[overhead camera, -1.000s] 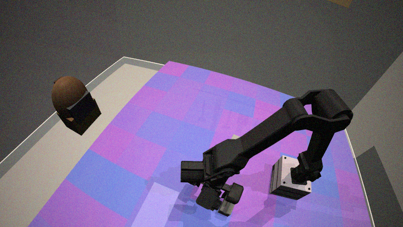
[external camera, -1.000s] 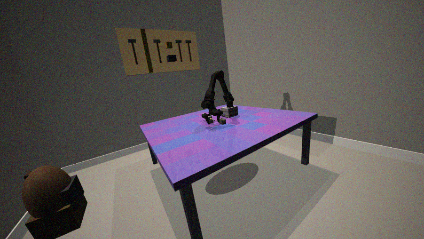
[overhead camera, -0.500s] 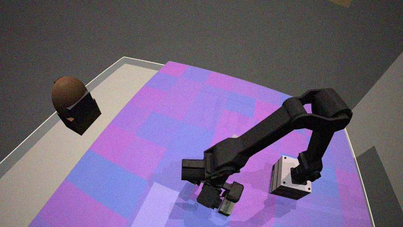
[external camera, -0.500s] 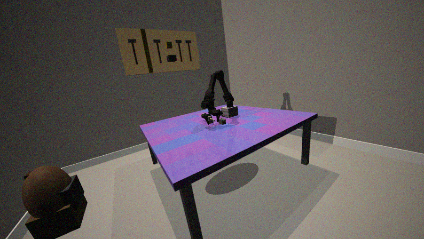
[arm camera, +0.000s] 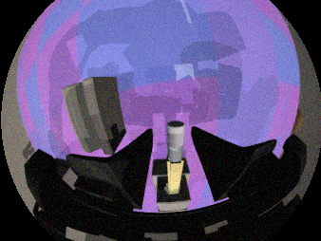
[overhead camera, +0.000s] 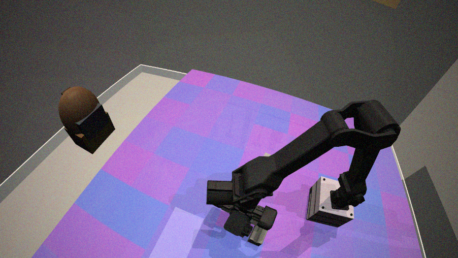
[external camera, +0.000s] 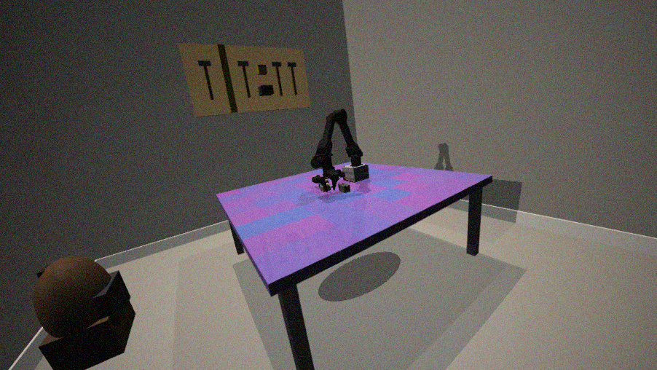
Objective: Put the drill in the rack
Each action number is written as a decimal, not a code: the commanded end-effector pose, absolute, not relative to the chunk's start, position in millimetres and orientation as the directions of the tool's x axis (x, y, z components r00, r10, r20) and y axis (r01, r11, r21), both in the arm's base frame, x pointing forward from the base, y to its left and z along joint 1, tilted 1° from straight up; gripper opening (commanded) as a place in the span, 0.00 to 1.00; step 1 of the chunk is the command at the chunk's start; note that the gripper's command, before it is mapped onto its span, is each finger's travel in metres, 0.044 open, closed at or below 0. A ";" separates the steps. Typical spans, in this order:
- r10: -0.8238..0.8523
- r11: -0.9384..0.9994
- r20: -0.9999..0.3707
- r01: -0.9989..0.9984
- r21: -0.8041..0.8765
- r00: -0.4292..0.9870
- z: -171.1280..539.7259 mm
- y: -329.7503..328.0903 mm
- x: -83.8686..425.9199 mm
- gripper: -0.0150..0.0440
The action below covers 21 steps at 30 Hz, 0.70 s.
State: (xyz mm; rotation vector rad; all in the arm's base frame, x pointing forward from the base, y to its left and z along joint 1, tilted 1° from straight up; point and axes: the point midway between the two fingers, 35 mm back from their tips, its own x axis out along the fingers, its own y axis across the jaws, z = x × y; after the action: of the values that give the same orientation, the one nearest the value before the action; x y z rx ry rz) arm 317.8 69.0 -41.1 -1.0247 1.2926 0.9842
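Table in pink and blue patches carries the black arm. Its gripper is partly open, holding nothing, fingers apart on either side of the gray cylindrical drill at the small black-topped block.

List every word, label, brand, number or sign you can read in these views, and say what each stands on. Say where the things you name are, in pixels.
No readable text anywhere.
Pegboard (external camera: 172,114) on the wall: only tool shapes, no lettering.
Arm (overhead camera: 301,153) (external camera: 327,133): no brand or number legible.
Block beside the gripper (arm camera: 173,166): no marking legible.
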 end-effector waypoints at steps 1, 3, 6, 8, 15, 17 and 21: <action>-0.001 0.265 -0.999 -0.963 -0.038 0.039 -40.9 69.3 318.0 0.42; -0.001 0.265 -0.999 -0.963 -0.038 0.039 -40.9 69.3 318.0 0.33; -0.001 0.265 -0.999 -0.963 -0.038 0.039 -40.9 69.3 318.0 0.27; -0.001 0.265 -0.999 -0.963 -0.038 0.039 -40.9 69.3 318.0 0.25; -0.003 0.263 -0.999 -0.964 -0.037 0.037 -39.1 69.4 316.7 0.25; -0.003 0.263 -0.999 -0.964 -0.037 0.037 -39.0 69.5 316.6 0.25; -0.003 0.263 -0.999 -0.964 -0.037 0.037 -38.8 69.5 316.5 0.25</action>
State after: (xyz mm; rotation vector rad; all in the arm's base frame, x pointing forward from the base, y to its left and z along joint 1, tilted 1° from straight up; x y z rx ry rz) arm 317.1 69.4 -40.5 -1.0256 1.2945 0.9867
